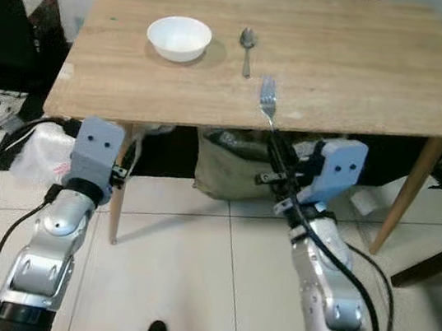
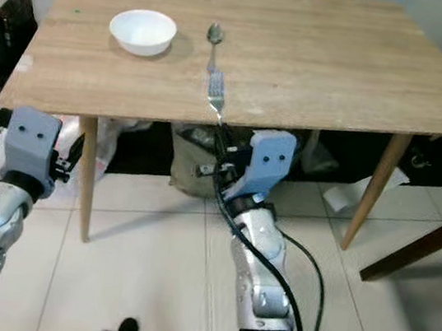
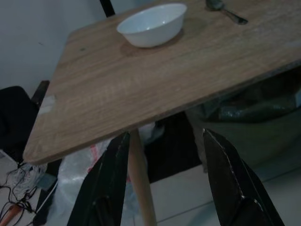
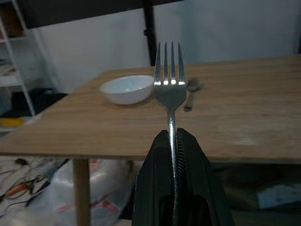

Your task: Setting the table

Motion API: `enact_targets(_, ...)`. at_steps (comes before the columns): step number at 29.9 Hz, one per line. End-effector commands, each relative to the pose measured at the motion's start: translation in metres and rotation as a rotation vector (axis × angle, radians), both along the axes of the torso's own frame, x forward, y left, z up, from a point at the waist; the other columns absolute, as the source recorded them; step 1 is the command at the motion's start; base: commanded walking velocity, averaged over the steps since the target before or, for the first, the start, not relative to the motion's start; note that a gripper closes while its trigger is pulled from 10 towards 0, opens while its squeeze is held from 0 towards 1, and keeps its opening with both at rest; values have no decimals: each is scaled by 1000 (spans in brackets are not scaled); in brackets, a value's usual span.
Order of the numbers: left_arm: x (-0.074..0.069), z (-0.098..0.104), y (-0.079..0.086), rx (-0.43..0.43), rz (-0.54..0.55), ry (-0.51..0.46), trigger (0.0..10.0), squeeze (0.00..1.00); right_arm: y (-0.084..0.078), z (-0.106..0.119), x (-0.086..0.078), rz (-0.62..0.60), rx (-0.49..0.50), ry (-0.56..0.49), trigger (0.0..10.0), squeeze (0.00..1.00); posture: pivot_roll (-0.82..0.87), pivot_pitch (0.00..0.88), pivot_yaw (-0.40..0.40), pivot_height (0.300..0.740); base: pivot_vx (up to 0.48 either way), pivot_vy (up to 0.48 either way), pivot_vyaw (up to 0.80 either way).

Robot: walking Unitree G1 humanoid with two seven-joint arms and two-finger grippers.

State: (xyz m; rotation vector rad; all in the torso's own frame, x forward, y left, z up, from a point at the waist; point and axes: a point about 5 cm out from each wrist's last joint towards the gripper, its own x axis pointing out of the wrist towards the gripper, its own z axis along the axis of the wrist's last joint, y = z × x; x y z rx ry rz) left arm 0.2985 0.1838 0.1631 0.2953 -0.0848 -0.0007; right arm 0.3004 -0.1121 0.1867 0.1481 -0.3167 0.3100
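Two grippers sit below the near edge of the wooden table (image 1: pixel 345 59). Right gripper (image 1: pixel 276 153) is clamped on the handle of a fork (image 1: pixel 267 99), its tines raised over the table edge. Left gripper (image 3: pixel 164 155) hangs with fingers apart. On the table, a white bowl (image 1: pixel 178 38) stands beside a spoon (image 1: pixel 247 47).

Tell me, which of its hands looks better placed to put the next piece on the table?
The right hand, most likely. It is shut on the fork, tines up at the table's near edge, close to the spoon and bowl. The left hand is open, holding nothing, below the table's corner.
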Motion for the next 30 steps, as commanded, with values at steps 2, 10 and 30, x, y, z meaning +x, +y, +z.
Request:
enact_targets(2,0,-5,4,11,25,18,10000,0,3,-4,-1,6,7,16,10000,0,-49,27,48,740,454,0,0)
enact_targets(10,0,-5,4,11,24,18,10000,0,3,-4,-1,11,15,14,10000,0,-50,32,49,740,454,0,0)
enact_targets(30,-2,-2,3,33,36,-8,10000,0,6,-1,1,50,9,0,10000,0,-41,34,49,740,454,0,219)
